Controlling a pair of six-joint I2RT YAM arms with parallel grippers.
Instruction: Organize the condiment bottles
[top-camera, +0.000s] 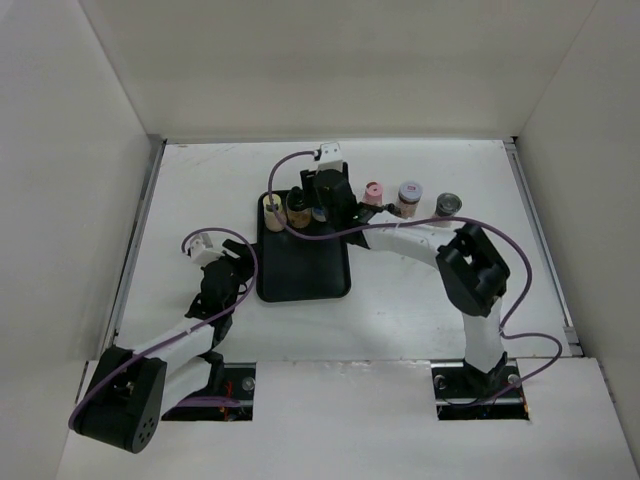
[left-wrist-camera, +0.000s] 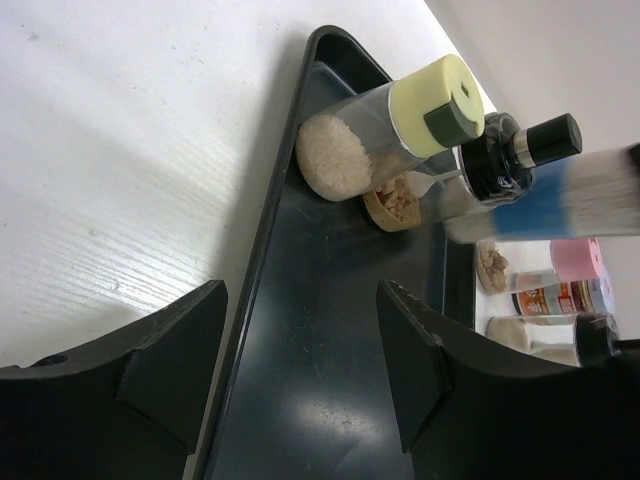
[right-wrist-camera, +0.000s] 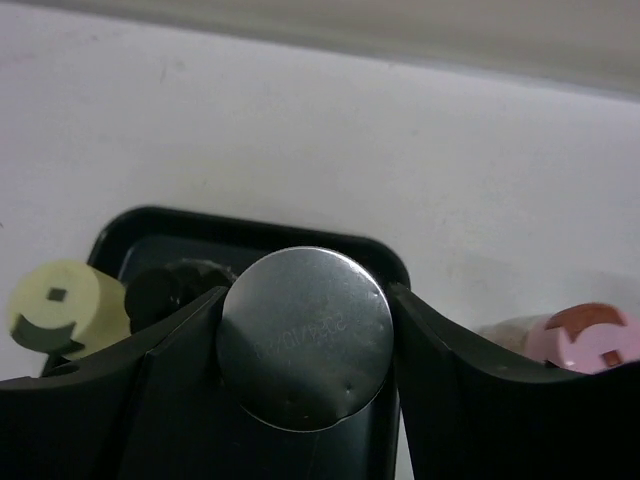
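Observation:
My right gripper (top-camera: 322, 196) is shut on the tall silver bottle with a blue band (right-wrist-camera: 305, 335), over the back right corner of the flat black tray (top-camera: 305, 275). That bottle looks blurred in the left wrist view (left-wrist-camera: 560, 205). In the tray's back row stand a cream-capped jar (top-camera: 271, 210) and a black-capped jar (top-camera: 297, 208), also seen from the left wrist as the cream cap (left-wrist-camera: 432, 105) and black cap (left-wrist-camera: 520, 155). A pink-capped jar (top-camera: 374, 191), a grey-capped jar (top-camera: 409, 192) and a dark-capped jar (top-camera: 448, 205) stand right of the tray. My left gripper (top-camera: 225, 272) is open and empty at the tray's left edge.
White walls close in the table on the left, back and right. A purple cable (top-camera: 330, 232) loops over the tray's back part. The right arm's elbow (top-camera: 470, 265) stands at mid right. The tray's front part (left-wrist-camera: 330, 340) holds no jars.

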